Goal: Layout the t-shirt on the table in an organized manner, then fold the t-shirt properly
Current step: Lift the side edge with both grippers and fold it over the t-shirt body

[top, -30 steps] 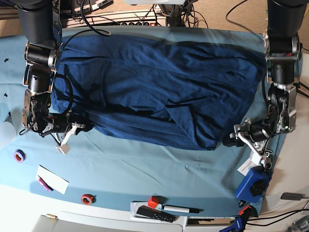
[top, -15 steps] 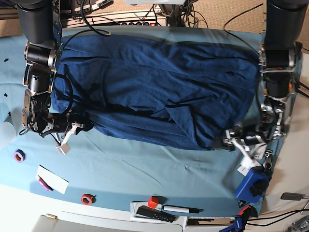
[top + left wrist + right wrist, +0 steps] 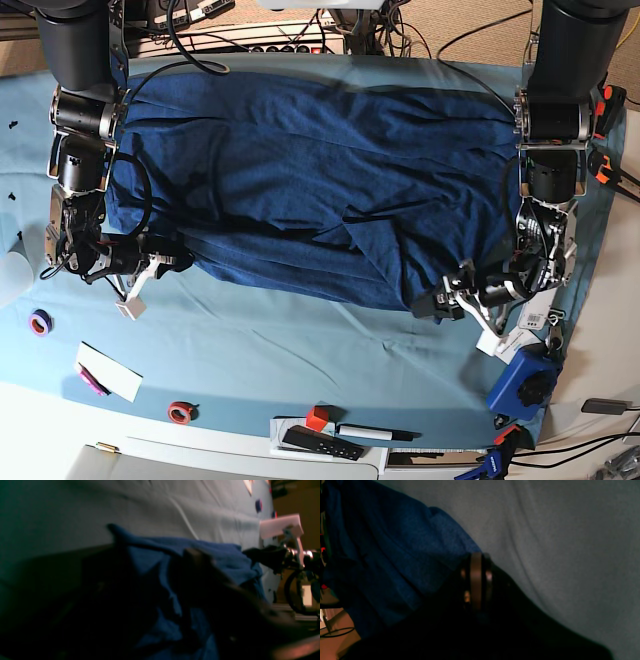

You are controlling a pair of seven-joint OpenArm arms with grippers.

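The dark navy t-shirt (image 3: 320, 180) lies spread wide across the teal table (image 3: 300, 350), wrinkled along its near edge. My left gripper (image 3: 432, 303) sits low at the shirt's near right corner. In the left wrist view a fold of the t-shirt (image 3: 212, 555) lies between the dark fingers of that gripper (image 3: 150, 552), but the picture is too dark to show whether they pinch it. My right gripper (image 3: 180, 262) is at the near left edge. Its fingers (image 3: 476, 555) are shut, with the t-shirt's (image 3: 395, 555) hem at their tips.
Small items line the front edge: a purple tape roll (image 3: 40, 322), a white card (image 3: 108, 370), a red tape roll (image 3: 180, 411), a red cube (image 3: 318, 417), a black remote (image 3: 322, 442) and a pen (image 3: 375, 433). A blue block (image 3: 525, 385) sits front right.
My left gripper has slid leftward onto the shirt's near right corner and its jaws have narrowed over the fabric. The right arm has not moved.
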